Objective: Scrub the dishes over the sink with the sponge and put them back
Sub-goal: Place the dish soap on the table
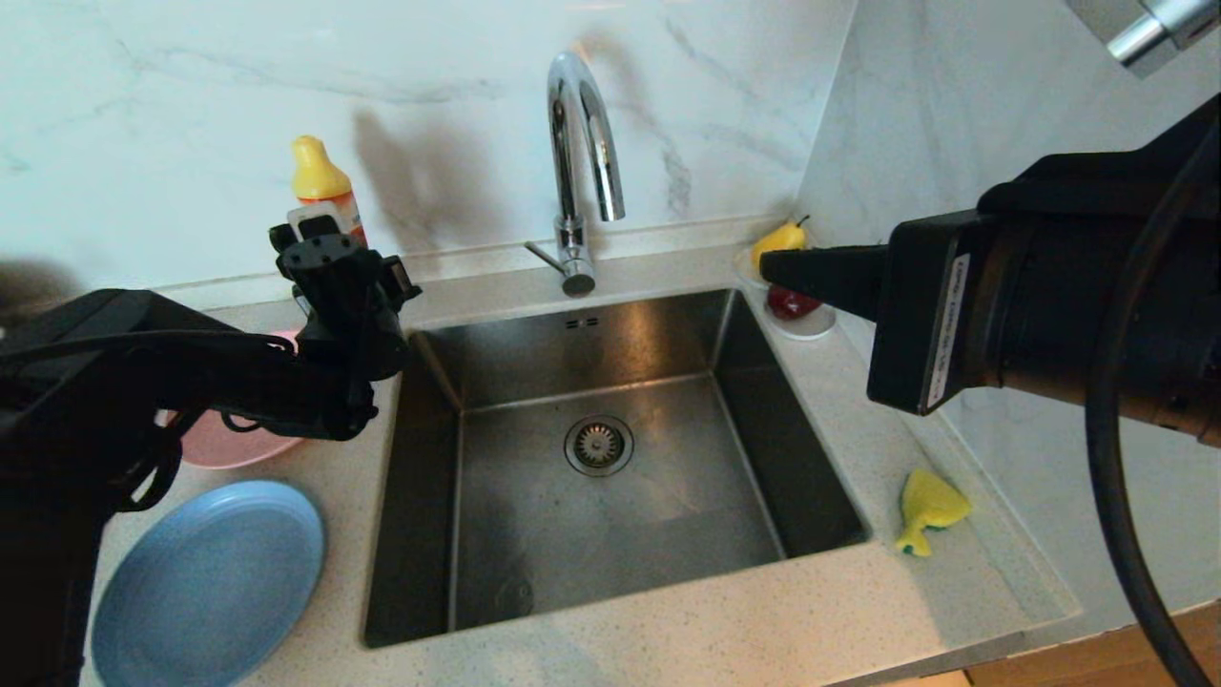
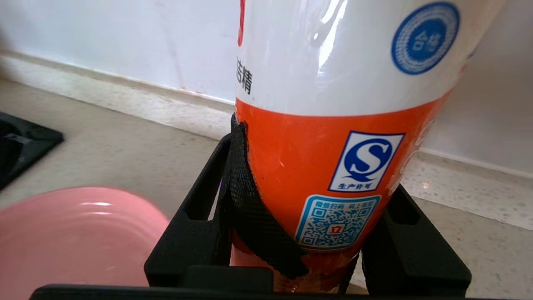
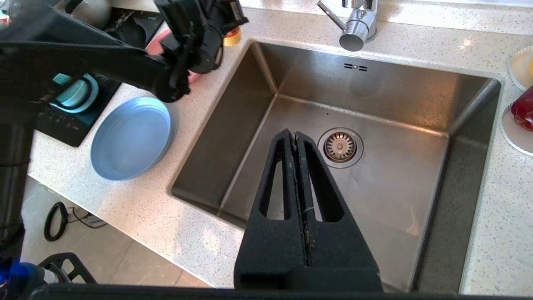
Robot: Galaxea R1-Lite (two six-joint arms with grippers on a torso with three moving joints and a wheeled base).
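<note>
Marble-veined walls frame a speckled tabletop (image 1: pixel 668 630) around a steel sink (image 1: pixel 610 515), its basin bare but for the drain strainer, the curved tap (image 1: pixel 577 143) at twelve o'clock.

Judging by the layout, the washing has hardly started. The pink plate (image 1: pixel 238 444) sits at nine o'clock of the sink, the light-blue plate (image 1: pixel 210 582) at eight o'clock just beside it, both flat on the tabletop and neither over the basin. A teal bowl (image 3: pixel 77 93) shows only in the right wrist view, resting on a dark appliance beyond the blue plate. The yellow sponge (image 1: pixel 927 508) lies untouched at four o'clock of the sink, well apart from both arms.

The left end effector (image 2: pixel 308 233) is at ten o'clock of the sink, clenched around the lower body of the orange bottle (image 2: pixel 333 125) with the yellow cap, close to the back wall and just beside the pink plate; whether the bottle is lifted off the tabletop cannot be told. The right end effector (image 3: pixel 297 141) hangs above the basin with its fingers pressed together, grasping nothing. Two saucers, one with a pear and one with a red fruit, stand at two o'clock.

Left to do, it appears: pick up the sponge, scrub each dish over the sink, and return all three.
</note>
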